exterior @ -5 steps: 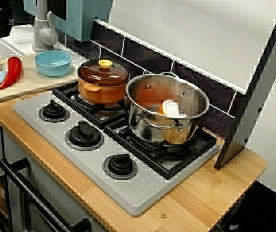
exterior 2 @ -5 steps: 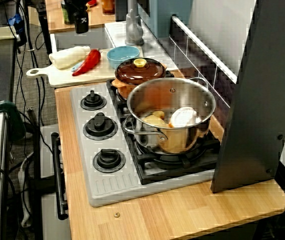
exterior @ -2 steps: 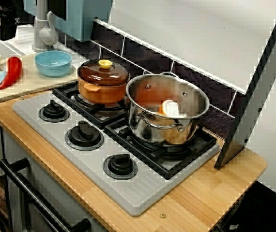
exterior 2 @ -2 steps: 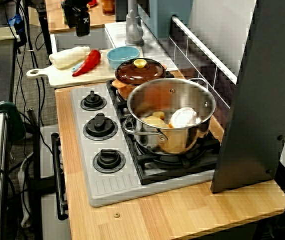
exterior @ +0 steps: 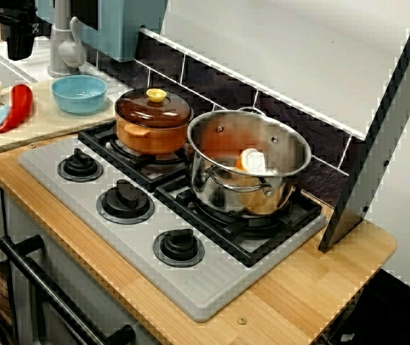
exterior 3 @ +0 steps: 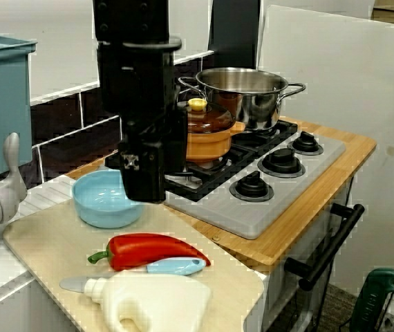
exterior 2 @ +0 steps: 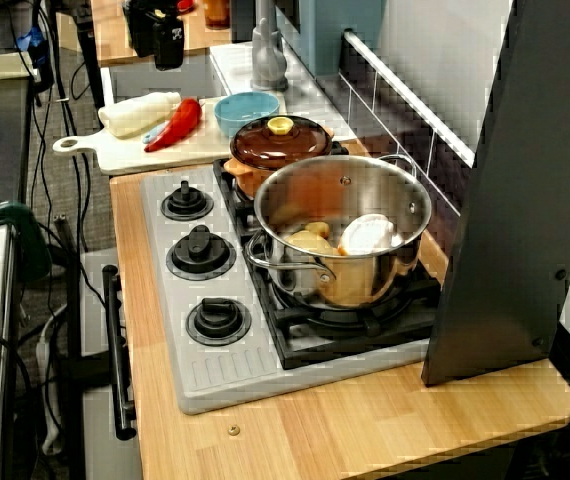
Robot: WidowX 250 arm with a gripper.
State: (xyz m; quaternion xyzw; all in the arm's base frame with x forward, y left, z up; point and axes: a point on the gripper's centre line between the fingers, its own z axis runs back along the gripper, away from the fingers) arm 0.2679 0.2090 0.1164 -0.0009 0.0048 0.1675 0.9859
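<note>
My black gripper [exterior 3: 145,195] hangs over the pale cutting board [exterior 3: 45,238], in the view from the sink end. Its tip stands just in front of the light blue bowl [exterior 3: 102,202] and above the red pepper [exterior 3: 148,249]. The fingers read as one dark block, so their state is unclear, and nothing shows in them. Beside the pepper lie a blue-handled knife [exterior 3: 173,266] and a white bottle [exterior 3: 152,304]. In the view from the stove's front corner the gripper [exterior: 19,50] sits at the top left, above the pepper [exterior: 18,104].
An orange pot with a brown lid [exterior: 152,118] and a steel pot [exterior: 248,165] holding food stand on the back burners of the grey stove [exterior: 119,237]. A grey faucet [exterior: 61,43] rises behind the bowl [exterior: 79,93]. A dark panel [exterior 2: 505,200] stands at the counter's far end.
The gripper has drifted slightly toward the cutting board and bowl. Everything on the stove and board has stayed put.
</note>
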